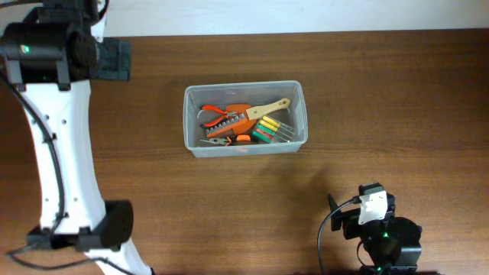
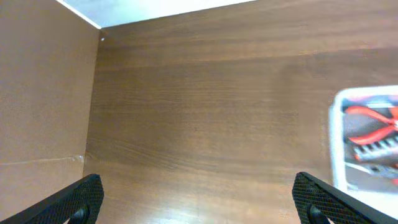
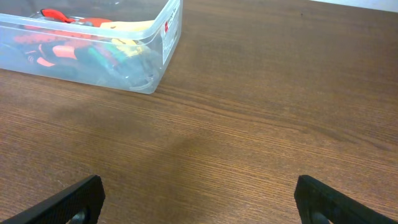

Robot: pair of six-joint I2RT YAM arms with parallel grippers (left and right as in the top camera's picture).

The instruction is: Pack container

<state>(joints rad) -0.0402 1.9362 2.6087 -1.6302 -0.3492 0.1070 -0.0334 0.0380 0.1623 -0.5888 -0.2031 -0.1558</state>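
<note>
Looking down from overhead, we see the container (image 1: 189, 122) on the table (image 1: 382, 92), in the middle from left to right and nearer the far edge. Its long axis runs left to right across that view, with the short walls facing the two sides. It stands upright with its open top facing up.

Inside it we count several hand tools lying in a loose heap. The red-handled pliers (image 1: 214, 113) lie toward the left end. A wooden-handled tool (image 1: 269, 108) slants up toward the far right corner. The green and yellow handled screwdrivers (image 1: 266, 130) lie beside it, and an orange piece (image 1: 241, 122) sits between them and the pliers. We cannot tell what the orange piece is.

The left arm (image 1: 61, 153) stretches from its base at the near left up to the far left corner, well apart from the container. The left end effector (image 2: 196, 183) hangs above bare wood with its fingers spread wide, gripping nothing. The container shows only at the right edge of its wrist view.

The right arm (image 1: 382, 229) sits folded low at the near right. The right end effector (image 3: 198, 186) is likewise spread wide with nothing in it, and its wrist view has the container in the far left corner.
</note>
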